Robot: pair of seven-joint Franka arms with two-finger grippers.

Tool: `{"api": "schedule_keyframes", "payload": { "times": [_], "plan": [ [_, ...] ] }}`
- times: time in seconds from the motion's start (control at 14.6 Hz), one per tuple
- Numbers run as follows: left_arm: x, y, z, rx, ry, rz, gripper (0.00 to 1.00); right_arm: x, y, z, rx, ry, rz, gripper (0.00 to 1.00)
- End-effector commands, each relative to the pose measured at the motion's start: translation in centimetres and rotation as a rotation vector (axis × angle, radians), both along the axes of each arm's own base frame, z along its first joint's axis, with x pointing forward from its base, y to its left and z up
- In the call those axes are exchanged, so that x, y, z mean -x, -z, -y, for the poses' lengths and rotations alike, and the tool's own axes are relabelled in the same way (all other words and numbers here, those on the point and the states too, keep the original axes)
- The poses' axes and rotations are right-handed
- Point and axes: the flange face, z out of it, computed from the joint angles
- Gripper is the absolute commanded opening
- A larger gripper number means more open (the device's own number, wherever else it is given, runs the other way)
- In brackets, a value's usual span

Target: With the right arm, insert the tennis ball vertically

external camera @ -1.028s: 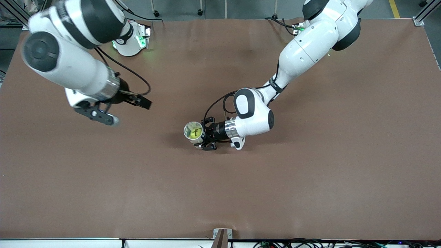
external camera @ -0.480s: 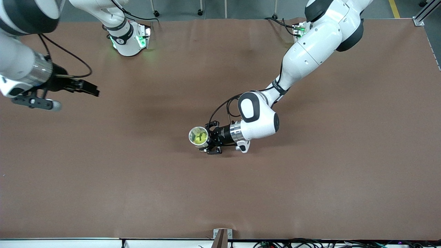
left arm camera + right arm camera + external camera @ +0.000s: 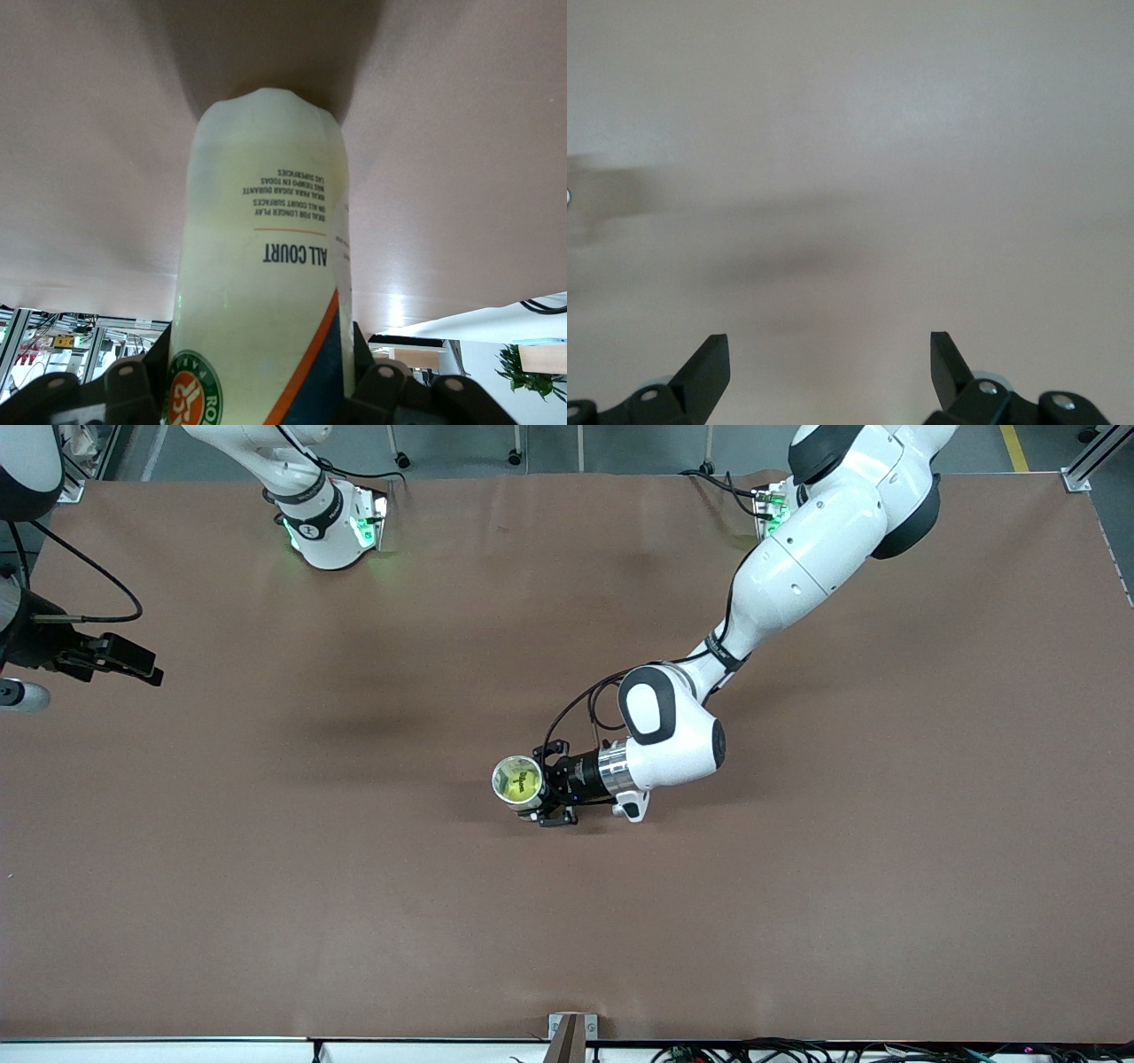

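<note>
Resting inside the can (image 3: pixel 518 781), the tennis ball (image 3: pixel 519 780) shows as a yellow-green disc through the open mouth in the front view. The can stands upright on the table (image 3: pixel 567 921), near its middle. My left gripper (image 3: pixel 542 789) is clamped on the can's side, jaws closed against its wall; the left wrist view shows the printed label running away from my fingers (image 3: pixel 381 390).

My right gripper (image 3: pixel 89 662) is over the table edge at the right arm's end, well apart from the can. Its jaws stand wide apart and hold nothing; the right wrist view shows only bare table between the fingertips (image 3: pixel 709 359).

Step in hand, by my judgement: the insertion looks complete, since the ball sits within the can and my right gripper is empty and clear of it.

Next move, as I judge it: release the can without tipping it. This calls for opening the left jaws evenly and drawing back level from the can.

Count:
- Tennis balls in sight: one.
- Cans: one.
- Arms: two.
- Grippers: two.
</note>
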Motion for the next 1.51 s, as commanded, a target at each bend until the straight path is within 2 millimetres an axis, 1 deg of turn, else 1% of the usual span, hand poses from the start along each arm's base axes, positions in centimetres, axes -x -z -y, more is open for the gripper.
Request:
{"api": "schedule_keyframes", "payload": {
  "times": [0.0, 0.07, 0.14, 0.21, 0.27, 0.34, 0.48, 0.75, 1.03, 1.3, 1.44],
  "plan": [
    [0.8, 0.6, -0.4, -0.002, 0.005, -0.012, 0.75, -1.2, -2.7, -0.2, 0.02, -0.011, 0.055, 1.0],
    [1.1, 0.9, -0.5, -0.007, 0.01, -0.016, 0.75, -1.9, -3.3, -0.4, 0.019, -0.014, 0.072, 1.0],
    [1.4, 1.1, -0.4, -0.011, 0.017, -0.018, 0.8, -2.5, -3.9, -0.7, 0.022, -0.018, 0.086, 1.0],
    [1.3, 1.2, -0.7, -0.009, 0.019, -0.012, 1.0, -2.7, -4.6, -0.7, 0.023, -0.017, 0.105, 1.0],
    [1.3, 0.9, -0.8, 0.0, 0.023, -0.004, 1.0, -2.7, -5.0, -0.7, 0.019, -0.015, 0.116, 1.0],
    [1.3, 0.9, -0.8, 0.005, 0.025, -0.005, 1.0, -3.1, -4.5, -0.5, 0.016, -0.012, 0.108, 1.0],
    [1.5, 0.9, -0.7, 0.004, 0.028, -0.007, 1.0, -3.4, -5.4, -0.6, 0.019, -0.015, 0.129, 1.0],
    [1.7, 0.8, -1.1, -0.003, 0.032, -0.009, 1.0, -3.4, -5.7, -0.8, 0.026, -0.027, 0.135, 1.0],
    [1.8, 0.7, -1.3, -0.008, 0.035, -0.004, 1.0, -3.4, -5.8, -0.4, 0.03, -0.019, 0.141, 1.0],
    [1.5, 0.4, -1.4, -0.007, 0.031, 0.002, 1.0, -3.4, -5.9, -0.8, 0.029, -0.028, 0.143, 1.0],
    [1.3, 0.1, -1.4, -0.007, 0.031, 0.009, 1.0, -3.4, -6.5, -0.7, 0.029, -0.027, 0.155, 1.0]
  ]
}}
